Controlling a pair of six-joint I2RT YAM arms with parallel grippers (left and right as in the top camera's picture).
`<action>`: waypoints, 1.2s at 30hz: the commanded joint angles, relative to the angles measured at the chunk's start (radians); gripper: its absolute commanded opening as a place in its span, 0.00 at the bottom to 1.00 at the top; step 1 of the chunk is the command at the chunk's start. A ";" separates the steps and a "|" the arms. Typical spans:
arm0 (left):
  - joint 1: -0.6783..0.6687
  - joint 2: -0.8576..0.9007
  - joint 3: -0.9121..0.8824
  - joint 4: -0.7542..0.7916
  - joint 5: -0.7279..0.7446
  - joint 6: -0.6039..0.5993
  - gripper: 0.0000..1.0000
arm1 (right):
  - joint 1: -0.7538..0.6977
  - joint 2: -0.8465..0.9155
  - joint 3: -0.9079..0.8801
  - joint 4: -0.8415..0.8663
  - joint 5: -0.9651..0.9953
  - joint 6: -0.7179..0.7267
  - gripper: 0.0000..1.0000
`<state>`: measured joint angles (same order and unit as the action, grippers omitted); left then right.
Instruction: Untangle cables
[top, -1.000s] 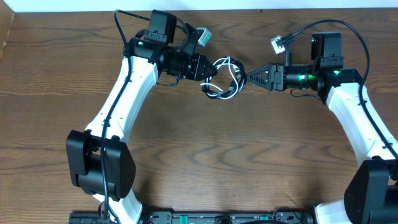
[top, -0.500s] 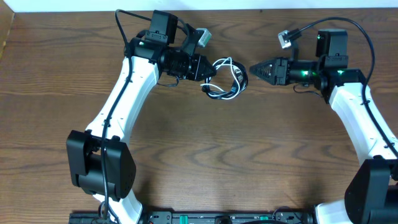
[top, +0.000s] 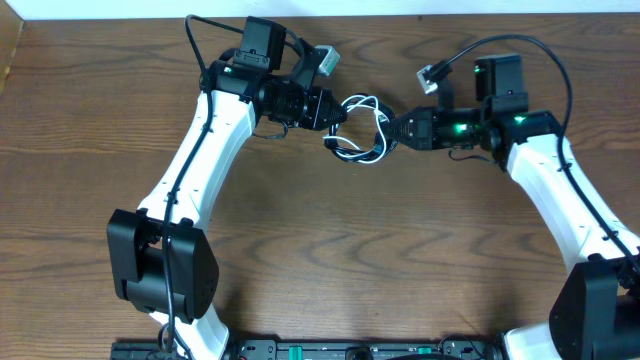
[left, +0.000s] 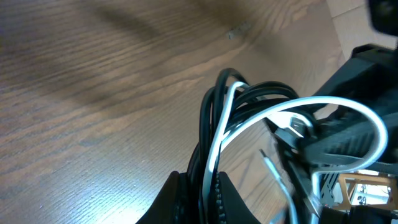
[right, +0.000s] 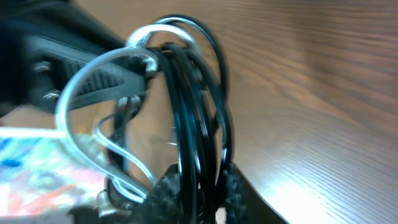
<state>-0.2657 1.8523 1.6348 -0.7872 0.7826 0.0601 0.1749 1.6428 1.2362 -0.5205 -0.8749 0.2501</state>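
The cables (top: 365, 130) hang as a small knotted bundle of black and white loops between my two grippers, well above the wooden table. My left gripper (top: 338, 112) is shut on the bundle's left side. In the left wrist view, black and white strands (left: 214, 124) run between its fingers (left: 200, 199). My right gripper (top: 392, 130) is at the bundle's right side. In the right wrist view its fingers (right: 199, 193) are closing on several black strands (right: 193, 106), with the white cable's loop (right: 81, 87) to the left.
The brown wooden table (top: 320, 250) stretches toward the front. A white strip (top: 560, 8) runs along its back edge. Thick black arm cables with plug ends (top: 432, 75) arch above both wrists. The arm bases stand at the front corners.
My right gripper backed away to the right of the bundle, then came back left and is closing on its black strands. The left gripper has held the bundle still.
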 joint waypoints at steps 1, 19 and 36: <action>-0.004 0.006 0.005 -0.006 0.017 0.013 0.07 | 0.034 -0.005 0.011 -0.008 0.228 0.063 0.11; -0.164 0.009 0.005 0.027 -0.244 -0.350 0.07 | 0.171 -0.071 0.011 0.076 0.348 0.270 0.01; -0.170 0.016 0.005 0.071 -0.340 -0.372 0.08 | 0.150 -0.181 0.011 0.116 0.139 0.317 0.01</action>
<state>-0.4347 1.8534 1.6352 -0.7120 0.5014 -0.3077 0.3241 1.4784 1.2293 -0.3599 -0.7021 0.5800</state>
